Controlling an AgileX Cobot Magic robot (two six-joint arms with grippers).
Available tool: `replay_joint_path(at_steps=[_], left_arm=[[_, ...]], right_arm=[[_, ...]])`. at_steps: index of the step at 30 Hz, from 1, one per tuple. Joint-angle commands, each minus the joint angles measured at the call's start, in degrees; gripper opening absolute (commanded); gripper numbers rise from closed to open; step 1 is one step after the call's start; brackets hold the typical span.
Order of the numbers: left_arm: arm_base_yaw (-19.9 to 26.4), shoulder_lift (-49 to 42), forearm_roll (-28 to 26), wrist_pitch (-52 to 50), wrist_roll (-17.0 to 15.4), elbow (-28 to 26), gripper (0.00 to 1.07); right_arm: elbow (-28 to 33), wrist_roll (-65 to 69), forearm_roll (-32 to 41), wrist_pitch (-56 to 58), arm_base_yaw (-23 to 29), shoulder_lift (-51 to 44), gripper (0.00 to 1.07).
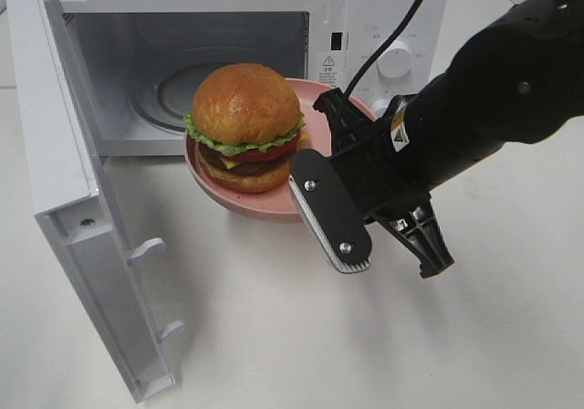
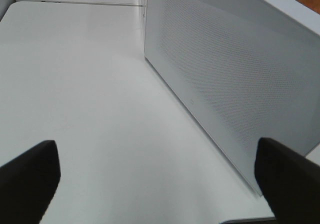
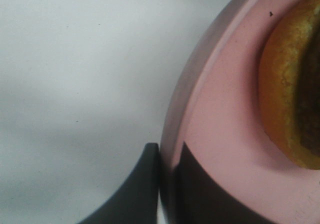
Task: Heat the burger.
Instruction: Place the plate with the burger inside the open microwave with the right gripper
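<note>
The tall burger (image 1: 245,126), with its glossy golden-brown bun, green lettuce frill, red tomato, dark patty and yellow cheese, sits upright on a round pink plate (image 1: 239,204). The plate is held just in front of the open cavity of a white microwave oven (image 1: 383,26), not inside it. It appears to be raised clear of the white worktop (image 1: 274,327). The right pincer (image 3: 166,154) is pressed together on the plate's rim, one black finger outside the rim and one on the inner face, near the lower bun. The microwave's white door (image 1: 64,181) stands swung wide on the left, and a round glass turntable (image 1: 169,94) shows within the cavity. The left pincer (image 2: 160,176) hangs spread wide and holds nothing, above bare worktop beside the door's perforated outer face.
</note>
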Motion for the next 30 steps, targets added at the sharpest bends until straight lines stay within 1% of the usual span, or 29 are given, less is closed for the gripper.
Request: replay_joint_path(at_steps=[1,25,30], left_arm=[[0.11,-0.86,0.11,-0.8,-0.23,0.11,0.98],[0.11,-0.86,0.11,-0.8,-0.23,0.11,0.98],[0.11,-0.86,0.11,-0.8,-0.23,0.11,0.98]], right_arm=[[-1.95,1.43,-0.8,-3.78,0.0,0.46,0.0],[-12.2,4.07,-2.41,-4.01,1.15,9.34,0.0],[-15.24,5.96,-2.23,-4.01,1.15,12.26,0.0]])
